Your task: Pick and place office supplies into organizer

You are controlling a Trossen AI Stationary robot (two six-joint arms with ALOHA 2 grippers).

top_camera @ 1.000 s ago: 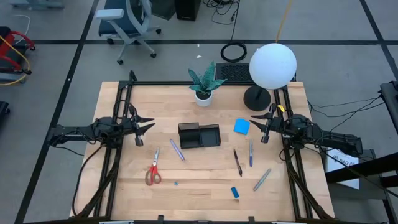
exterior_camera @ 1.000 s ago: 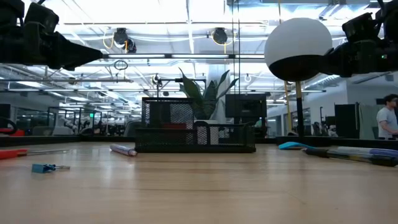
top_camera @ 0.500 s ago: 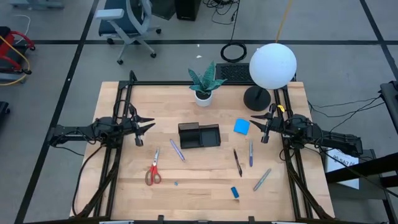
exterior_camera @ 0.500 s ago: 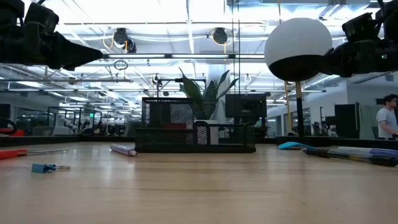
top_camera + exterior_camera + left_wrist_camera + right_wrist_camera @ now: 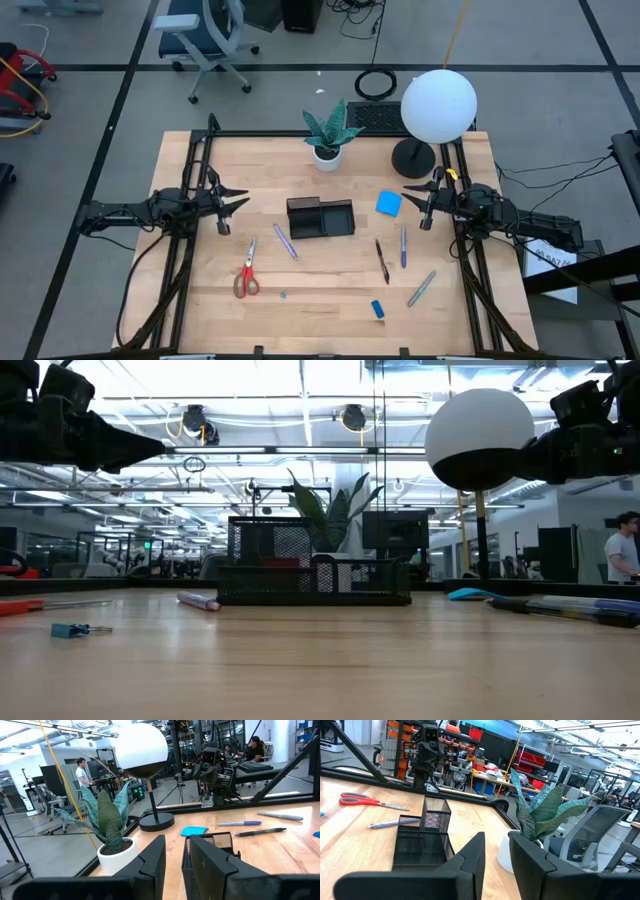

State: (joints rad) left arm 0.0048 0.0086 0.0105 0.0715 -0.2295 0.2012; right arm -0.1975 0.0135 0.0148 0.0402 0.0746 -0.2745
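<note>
A potted green plant in a white pot stands at the upper middle of the wooden table, with a lamp with a white globe on a black round base to its right. An office chair sits on the grey floor at the upper left, and a coiled black cable lies above the table. In the low view a person stands at the far right edge.

Organizer mid-table w/ purple pen beside it.

No visible change between the earlier pictures and now: left gripper, right gripper, organizer and scissors occupy identical positions in the high and low views
</note>
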